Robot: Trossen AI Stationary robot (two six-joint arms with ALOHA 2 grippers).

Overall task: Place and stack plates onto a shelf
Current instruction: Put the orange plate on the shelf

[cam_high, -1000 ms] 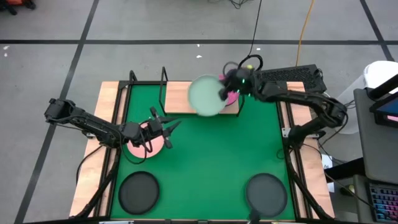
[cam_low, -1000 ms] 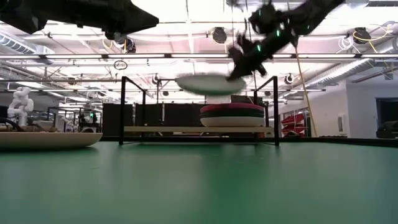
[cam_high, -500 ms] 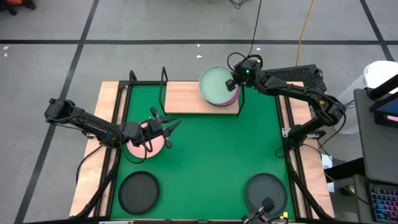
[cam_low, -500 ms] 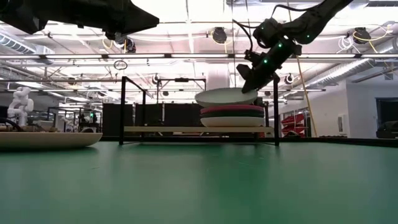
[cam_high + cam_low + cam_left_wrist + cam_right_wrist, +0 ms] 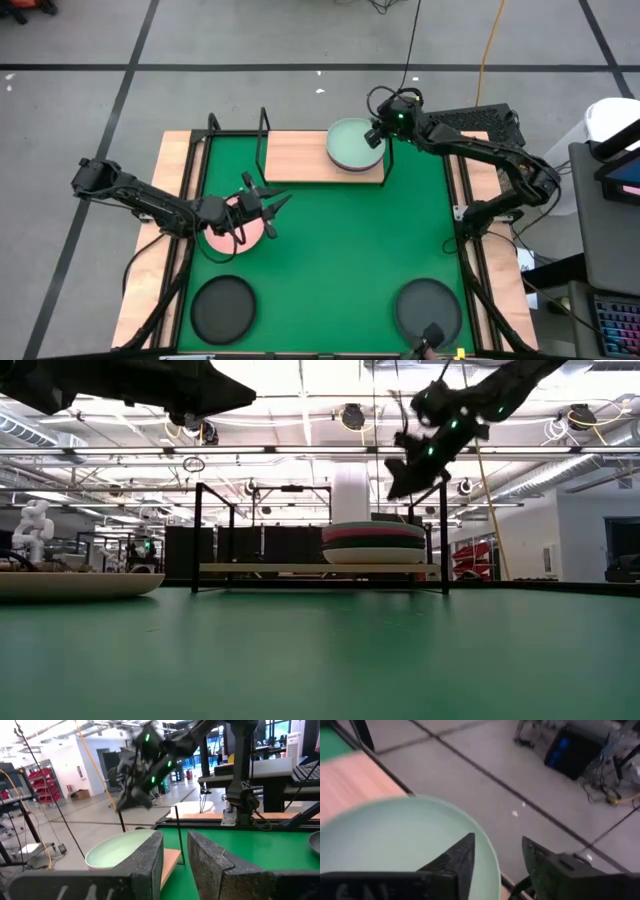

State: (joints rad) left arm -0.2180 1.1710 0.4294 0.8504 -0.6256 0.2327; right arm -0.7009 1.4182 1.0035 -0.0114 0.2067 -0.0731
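The mint green plate lies on top of the plate stack, which rests on the right end of the shelf. A magenta plate and a white plate show below it in the low view. My right gripper is open just above the mint plate's far right rim, clear of it in the low view. My left gripper hovers open over the pale pink plate, which rests on the green mat at the left. Nothing is between the left gripper's fingers.
Two dark plates lie near the table's near edge, left and right. The shelf's left half is bare wood inside black wire uprights. Green mat lies bare in the middle.
My right gripper has carried the mint plate toward the table's right, over the shelf, and lowered it onto the stack. It has then opened and let go. The plate, earlier tilted in the air, now lies level on the stack.
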